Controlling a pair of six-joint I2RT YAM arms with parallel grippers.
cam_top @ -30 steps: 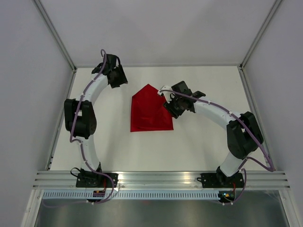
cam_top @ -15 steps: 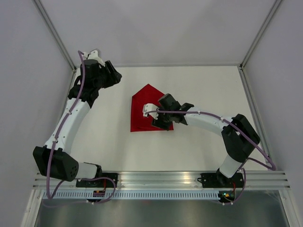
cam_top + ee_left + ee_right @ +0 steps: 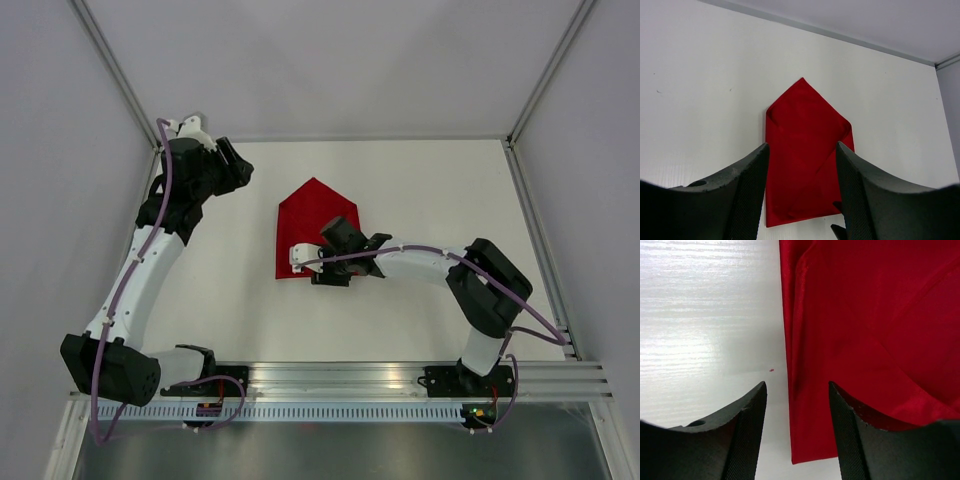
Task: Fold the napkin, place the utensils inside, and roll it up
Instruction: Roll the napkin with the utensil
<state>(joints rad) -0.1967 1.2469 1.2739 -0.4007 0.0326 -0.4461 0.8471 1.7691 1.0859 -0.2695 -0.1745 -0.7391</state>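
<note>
The right gripper [image 3: 325, 268] has slid left and nearer across the napkin [image 3: 312, 215] in the past half second and now hangs over its near left edge, jaws parted with nothing between them. The left gripper [image 3: 237, 170] barely shifts at the table's [image 3: 440, 180] far left corner, also spread wide and empty. The deep-red napkin lies flat mid-table, folded into a house-like shape with its point to the far side and two flaps overlapping.
</note>
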